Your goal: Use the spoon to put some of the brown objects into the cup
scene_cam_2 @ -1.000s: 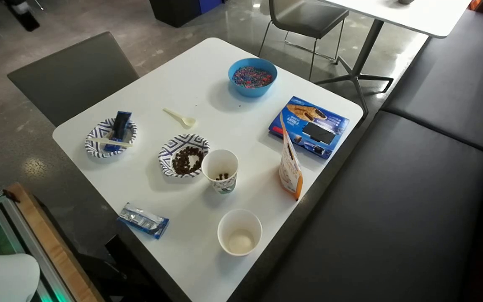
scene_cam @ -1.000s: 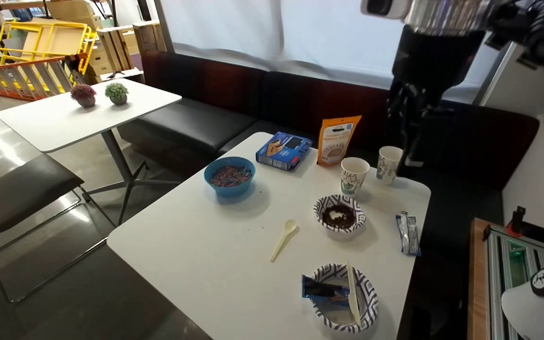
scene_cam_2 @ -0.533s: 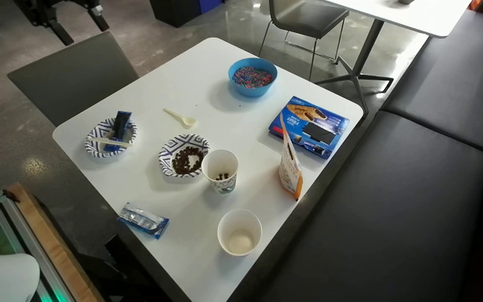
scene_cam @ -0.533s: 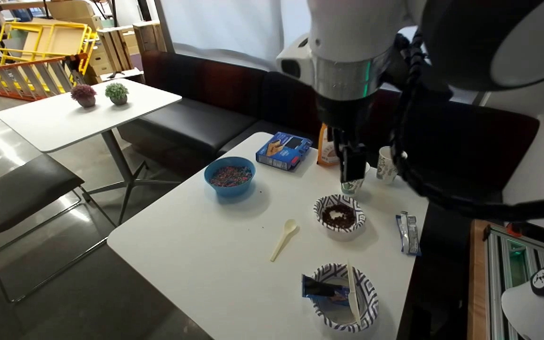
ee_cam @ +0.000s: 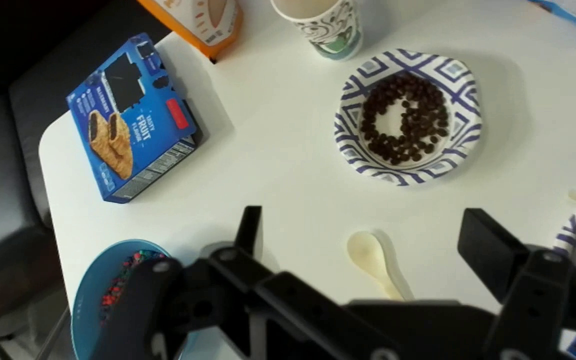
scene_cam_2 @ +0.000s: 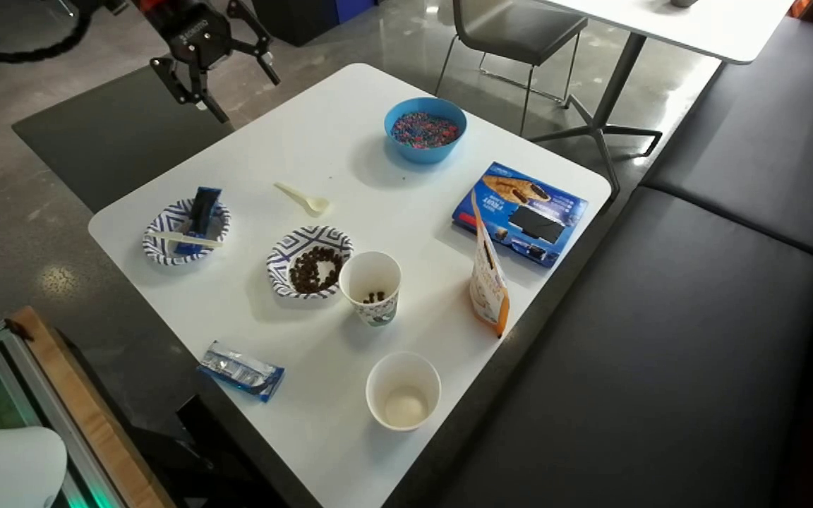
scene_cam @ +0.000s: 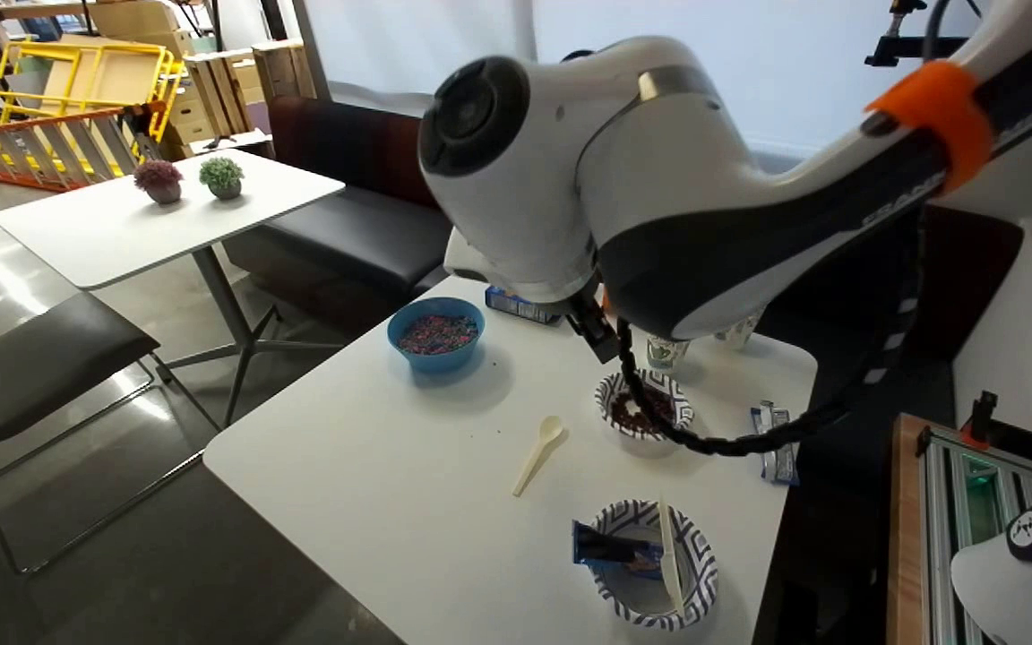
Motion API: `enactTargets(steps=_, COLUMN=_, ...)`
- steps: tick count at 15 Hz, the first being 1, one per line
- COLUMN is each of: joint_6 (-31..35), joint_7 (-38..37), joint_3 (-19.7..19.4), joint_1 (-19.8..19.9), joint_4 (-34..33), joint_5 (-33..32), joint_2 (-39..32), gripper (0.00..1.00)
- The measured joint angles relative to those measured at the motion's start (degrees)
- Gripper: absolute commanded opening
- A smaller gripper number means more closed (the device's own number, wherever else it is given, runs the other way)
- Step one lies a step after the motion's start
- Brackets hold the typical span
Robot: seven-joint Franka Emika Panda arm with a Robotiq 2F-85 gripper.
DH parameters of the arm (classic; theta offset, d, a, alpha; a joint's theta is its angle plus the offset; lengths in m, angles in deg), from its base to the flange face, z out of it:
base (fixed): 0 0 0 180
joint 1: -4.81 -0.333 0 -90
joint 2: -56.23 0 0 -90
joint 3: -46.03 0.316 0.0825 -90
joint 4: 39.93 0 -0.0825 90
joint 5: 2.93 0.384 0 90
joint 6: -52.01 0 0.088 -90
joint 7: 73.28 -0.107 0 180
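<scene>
One spoon (ee_cam: 374,263), long axis toward pouch (ee_cam: 202,22), scoop (ee_cam: 364,247) foremost

The Franka Panda arm (scene_cam: 731,197) slants down to its bent white wrist (scene_cam: 525,197); in an exterior view, the black Robotiq hand (scene_cam_2: 250,101) angles downward, its two fingers (ee_cam: 490,250) spread wide apart.

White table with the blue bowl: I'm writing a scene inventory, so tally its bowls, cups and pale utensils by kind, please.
Bowls: 3 (blue bowl, patterned bowl of brown pieces, matching bowl with a packet)
Cups: 2 (cup holding some brown pieces, second cup)
Pale utensils: 2 (spoon, utensil across the matching bowl)
Total: 7
</scene>
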State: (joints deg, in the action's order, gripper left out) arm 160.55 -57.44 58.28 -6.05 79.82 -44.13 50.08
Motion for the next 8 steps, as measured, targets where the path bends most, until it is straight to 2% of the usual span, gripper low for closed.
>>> enactTargets(steps=4, joint_6=-1.23, joint_7=4.94, joint_3=-0.51, joint_1=-0.05, joint_4=-4.33, joint_5=-7.86, joint_2=-6.96, gripper=1.00)
enactTargets(steps=8, joint_6=-2.03, joint_7=6.13, joint_3=-0.64, joint_1=-0.18, joint_4=-6.07, joint_5=-8.80, joint_2=-8.62, gripper=1.00)
